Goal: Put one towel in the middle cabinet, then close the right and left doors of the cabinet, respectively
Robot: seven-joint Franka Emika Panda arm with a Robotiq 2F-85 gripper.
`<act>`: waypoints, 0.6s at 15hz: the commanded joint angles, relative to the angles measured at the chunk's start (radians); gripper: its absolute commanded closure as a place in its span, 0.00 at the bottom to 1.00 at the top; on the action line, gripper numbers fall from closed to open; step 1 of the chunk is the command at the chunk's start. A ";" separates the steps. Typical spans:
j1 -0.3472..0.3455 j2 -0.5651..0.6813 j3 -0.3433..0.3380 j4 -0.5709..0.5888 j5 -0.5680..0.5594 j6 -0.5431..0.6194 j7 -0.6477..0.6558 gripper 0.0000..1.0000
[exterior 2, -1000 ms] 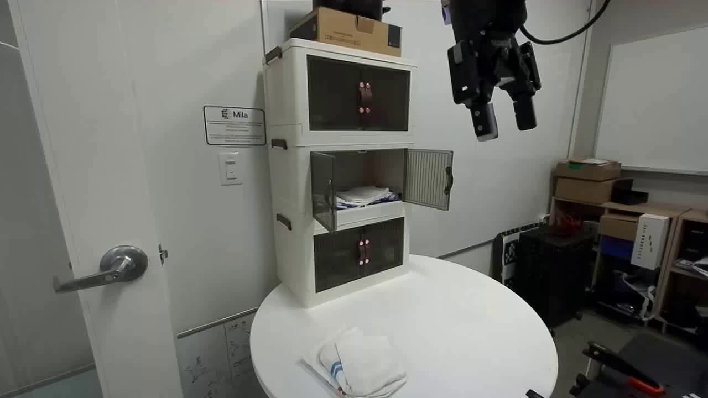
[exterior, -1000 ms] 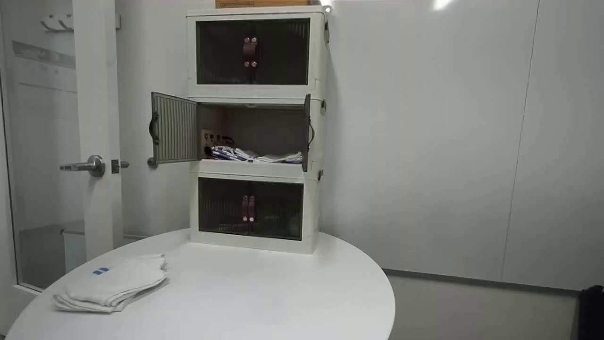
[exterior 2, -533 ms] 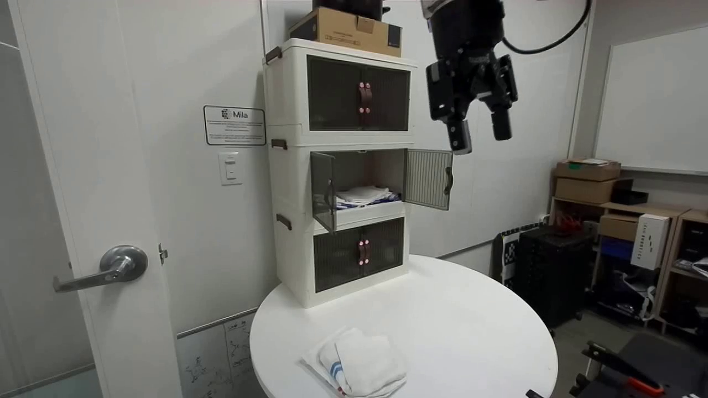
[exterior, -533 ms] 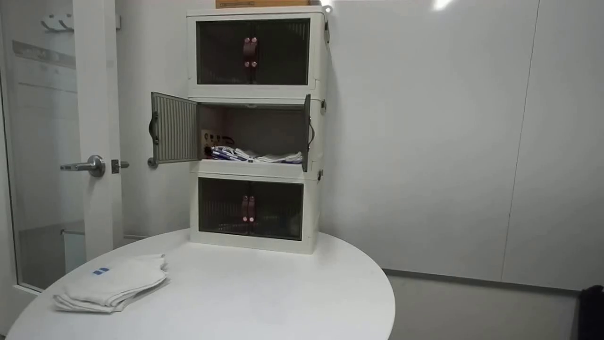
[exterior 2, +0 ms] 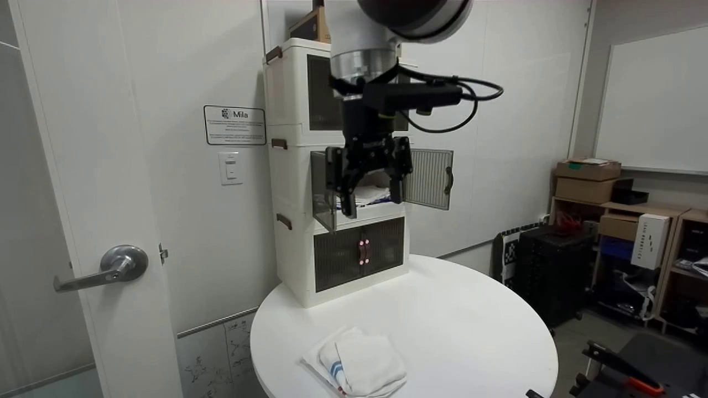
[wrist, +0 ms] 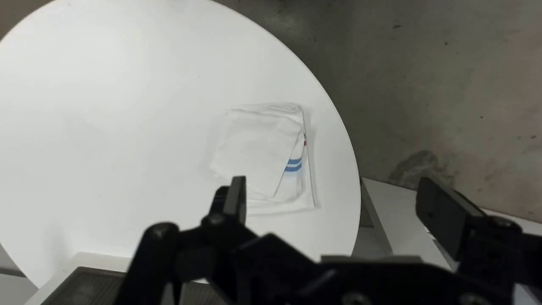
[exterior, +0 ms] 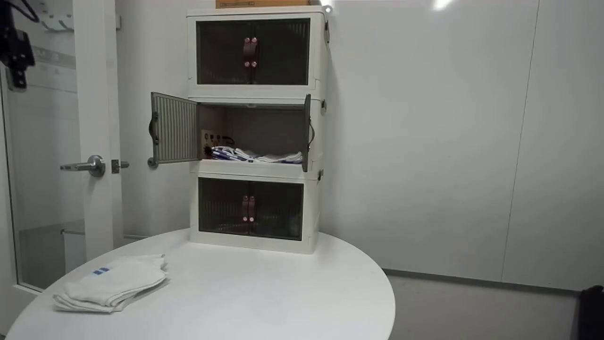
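Note:
A plain white folded towel (exterior 2: 370, 362) lies on top of a blue-striped white cloth (wrist: 293, 165) on the round table, in all views. My gripper (exterior 2: 373, 199) stands open with nothing between its fingers. It hangs high above the table, apart from the cabinet; in an exterior view the gripper (exterior: 18, 80) shows only partly at the upper left edge. The middle cabinet (exterior: 255, 123) is open and has white and blue cloths inside. Its left door (exterior: 175, 128) and right door (exterior: 306, 134) are swung outward. In the wrist view the towel (wrist: 258, 146) lies beyond one finger.
Dark-fronted cabinet tiers above (exterior: 252, 52) and below (exterior: 250, 208) the middle one have their doors closed. A room door with a lever handle (exterior 2: 124, 265) stands at the left. The white table (wrist: 106, 148) has a curved edge close to the towel stack.
In an exterior view my gripper has swung left and down, now overlapping the middle cabinet there. It has entered at the upper left where it was out of view. Towels and doors stay put.

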 commanded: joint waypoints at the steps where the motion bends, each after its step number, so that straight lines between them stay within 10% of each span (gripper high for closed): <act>1: 0.018 0.183 -0.023 0.086 -0.112 0.090 0.120 0.00; 9: 0.086 0.413 -0.170 0.165 -0.180 0.262 0.217 0.00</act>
